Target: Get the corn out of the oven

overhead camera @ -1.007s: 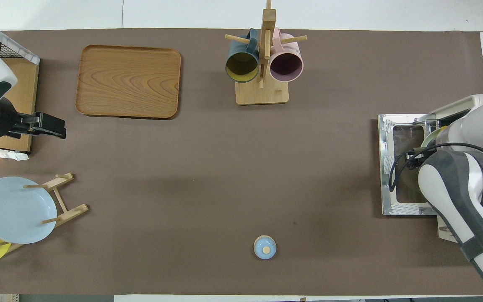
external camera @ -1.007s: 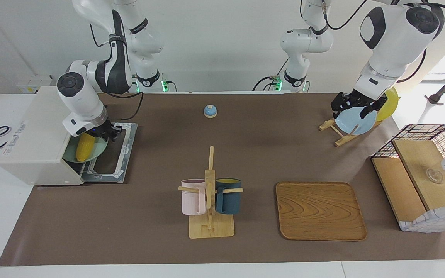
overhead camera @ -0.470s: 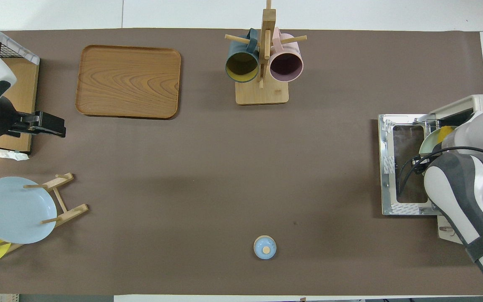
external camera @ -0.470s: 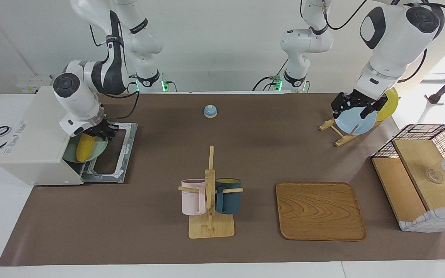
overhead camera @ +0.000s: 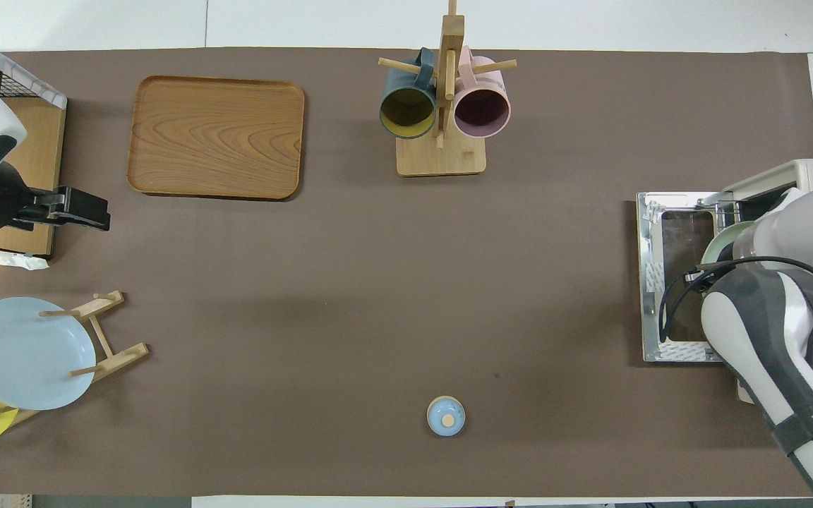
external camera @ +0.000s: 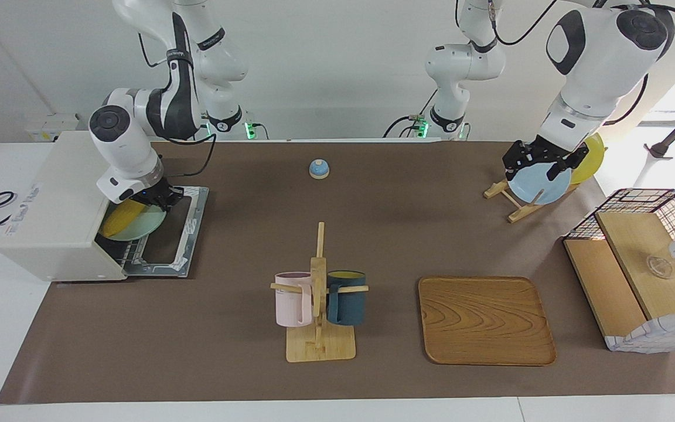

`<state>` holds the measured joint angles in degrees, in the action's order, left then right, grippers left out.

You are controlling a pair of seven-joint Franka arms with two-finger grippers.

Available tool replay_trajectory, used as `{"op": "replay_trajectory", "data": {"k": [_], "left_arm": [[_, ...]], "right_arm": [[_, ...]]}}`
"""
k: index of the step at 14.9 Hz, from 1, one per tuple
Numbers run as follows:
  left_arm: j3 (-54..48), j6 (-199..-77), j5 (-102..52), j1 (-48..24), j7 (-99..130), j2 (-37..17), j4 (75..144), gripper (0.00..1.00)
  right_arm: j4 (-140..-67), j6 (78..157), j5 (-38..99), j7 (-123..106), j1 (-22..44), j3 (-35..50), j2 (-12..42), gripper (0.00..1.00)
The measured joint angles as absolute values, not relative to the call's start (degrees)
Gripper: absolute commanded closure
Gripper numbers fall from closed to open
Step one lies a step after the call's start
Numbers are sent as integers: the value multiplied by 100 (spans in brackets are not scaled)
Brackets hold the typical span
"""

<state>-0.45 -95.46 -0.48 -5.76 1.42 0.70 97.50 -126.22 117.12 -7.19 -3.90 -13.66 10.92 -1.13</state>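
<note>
Right jaws closing on rim of pale green plate under smooth yellow corn (external camera: 119, 217), boxy cream oven (external camera: 50, 211), left jaws spread wide

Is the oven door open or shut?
Open. The oven door lies folded down flat on the table, its glass facing up, and the corn shows inside the mouth.

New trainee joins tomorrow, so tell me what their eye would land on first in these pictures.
First, the open oven at the right arm's end of the table, where the right gripper is closing its jaws on the rim of a pale green plate with yellow corn lying on it at the oven's mouth. Next, the mug rack mid-table with a pink and a dark blue mug, and the wooden tray beside it. The left gripper waits, open, high over the table.
</note>
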Motion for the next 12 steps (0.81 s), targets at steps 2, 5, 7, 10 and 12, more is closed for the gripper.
{"op": "replay_trajectory", "data": {"k": [2, 5, 7, 10, 12], "left_arm": [[-45, -9547, -48, -576, 142, 70, 9750, 0], [-45, -9549, -48, -576, 142, 70, 9750, 0], [-42, -9552, -48, -574, 142, 70, 9750, 0], [-32, -9573, -48, -572, 142, 70, 9750, 0], [-31, -9591, -48, -572, 142, 70, 9750, 0]], "right_arm": [[-12447, 11532, -720, -61, -889, 1097, -102, 100], [-11916, 10920, -724, 1025, 30, 1126, 44, 100], [-11417, 10599, -723, 1861, 629, 1145, 310, 100], [-11017, 10559, -655, 2580, 1266, 1156, 609, 100], [-10808, 10560, -560, 3014, 1615, 1157, 778, 100]]}}
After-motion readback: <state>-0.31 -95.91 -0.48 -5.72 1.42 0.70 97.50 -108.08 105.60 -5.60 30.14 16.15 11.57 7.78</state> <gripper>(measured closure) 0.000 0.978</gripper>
